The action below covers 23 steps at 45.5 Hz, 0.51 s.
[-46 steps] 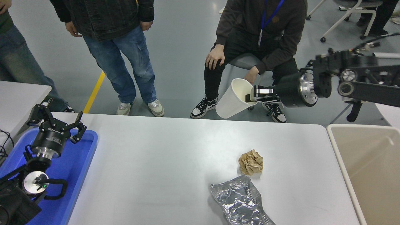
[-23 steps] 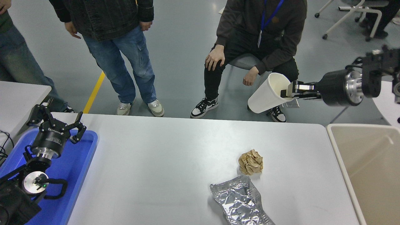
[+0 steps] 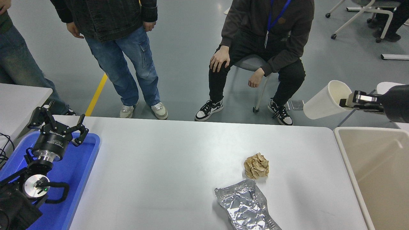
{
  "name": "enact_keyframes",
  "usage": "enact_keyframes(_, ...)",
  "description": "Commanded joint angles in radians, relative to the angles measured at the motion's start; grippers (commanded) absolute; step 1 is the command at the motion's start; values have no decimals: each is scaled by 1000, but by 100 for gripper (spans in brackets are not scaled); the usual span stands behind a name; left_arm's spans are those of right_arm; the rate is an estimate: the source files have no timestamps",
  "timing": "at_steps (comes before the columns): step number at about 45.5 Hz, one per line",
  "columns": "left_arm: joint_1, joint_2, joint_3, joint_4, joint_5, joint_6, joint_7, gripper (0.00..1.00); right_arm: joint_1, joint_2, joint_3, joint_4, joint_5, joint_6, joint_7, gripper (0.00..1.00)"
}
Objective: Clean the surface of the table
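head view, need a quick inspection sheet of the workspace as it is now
surface: large matte white tabletop, two bits of litter on it
job's things: crumpled brown paper ball beside a flattened silver foil bag
clutter: blue plastic tray at left edge; beige bin at right
grippers: left gripper open over the tray; right gripper shut on a tilted white paper cup, held beyond the table's far right corner
cables: black cable at far left
surroundings: one person seated, others standing past the far edge; smaller white table at left
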Motion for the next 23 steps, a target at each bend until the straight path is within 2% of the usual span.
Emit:
enact_keyframes(1, 0, 0, 0, 0, 0, 0, 0, 100, -120, -69, 5, -29, -9, -62, 32, 0)
enact_keyframes(12, 0, 0, 0, 0, 0, 0, 0, 100, -195, -69, 5, -97, 2, -115, 63, 0)
enact_keyframes(23, 0, 0, 0, 0, 0, 0, 0, 100, -307, -37, 5, -198, 13, -238, 85, 0)
